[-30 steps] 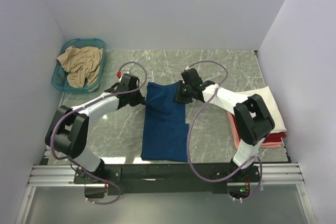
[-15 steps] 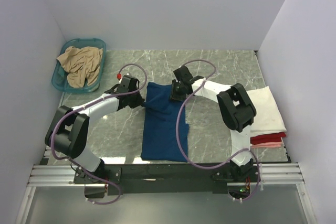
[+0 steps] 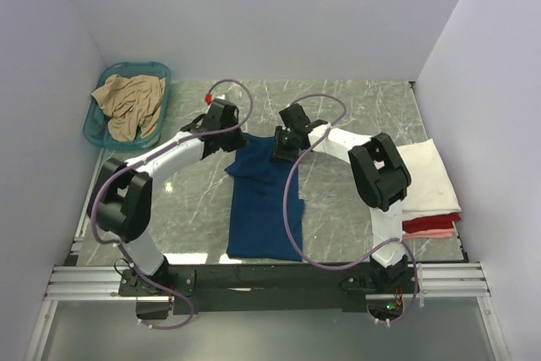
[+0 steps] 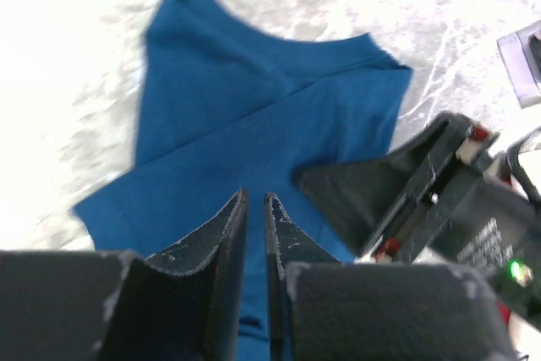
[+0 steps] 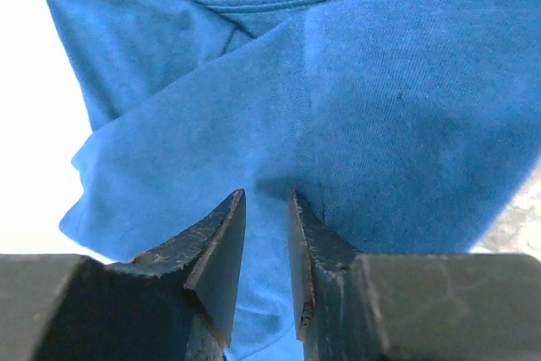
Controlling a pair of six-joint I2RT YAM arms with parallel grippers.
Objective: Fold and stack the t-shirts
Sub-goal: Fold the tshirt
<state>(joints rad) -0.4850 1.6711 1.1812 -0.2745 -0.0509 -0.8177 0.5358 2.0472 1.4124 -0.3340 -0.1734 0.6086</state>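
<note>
The dark blue t-shirt (image 3: 264,205) lies partly folded in the middle of the table, long and narrow, its top end bunched between my two grippers. My left gripper (image 3: 235,143) is at its top left, with the jaws nearly together and empty above the blue cloth in the left wrist view (image 4: 254,196). My right gripper (image 3: 281,151) is at the top right, its jaws narrow with a fold of the shirt between them in the right wrist view (image 5: 266,194). A tan t-shirt (image 3: 128,103) lies crumpled in the basket. Cream-white (image 3: 431,177), red (image 3: 427,223) and pink (image 3: 397,234) shirts are stacked at the right.
The teal plastic basket (image 3: 161,68) stands at the back left corner. White walls close in the table on three sides. The right arm's cable loops over the shirt. The right gripper body (image 4: 431,183) shows close beside my left fingers.
My left gripper has moved away from the near edge and to the right, letting go of the shirt. My right gripper has shifted slightly left. The shirt's top is about as wide as before.
</note>
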